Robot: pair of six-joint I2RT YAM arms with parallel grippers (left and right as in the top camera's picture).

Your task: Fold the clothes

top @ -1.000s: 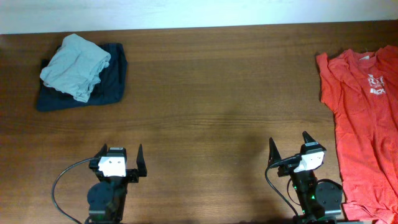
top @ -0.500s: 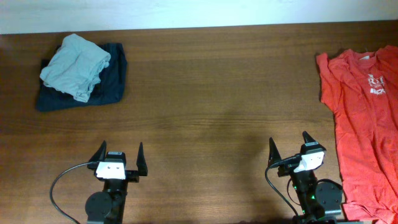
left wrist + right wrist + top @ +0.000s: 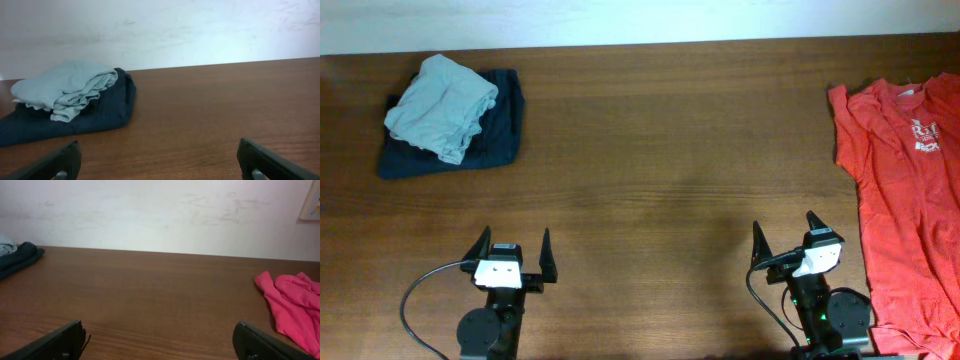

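A brown wooden table (image 3: 660, 150) meets a scuffed white wall (image 3: 200, 30). A bunched grey shirt (image 3: 440, 105) lies on a navy piece (image 3: 502, 135) at the far left corner. A red shirt (image 3: 900, 190) sprawls at the right edge. The left gripper (image 3: 515, 240) and right gripper (image 3: 784, 225) gape wide, holding nothing.

Brown wooden table (image 3: 650, 150) against white wall (image 3: 200, 30).

one grey-blue shirt (image 3: 440, 105), one navy piece (image 3: 498, 138), one red-orange t-shirt (image 3: 900, 190), two tools (image 3: 515, 236) (image 3: 784, 222)

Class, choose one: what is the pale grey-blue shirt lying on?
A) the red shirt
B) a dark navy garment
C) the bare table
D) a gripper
B: the pale grey-blue shirt sits bundled on top of the dark navy garment, which shows around its edges.
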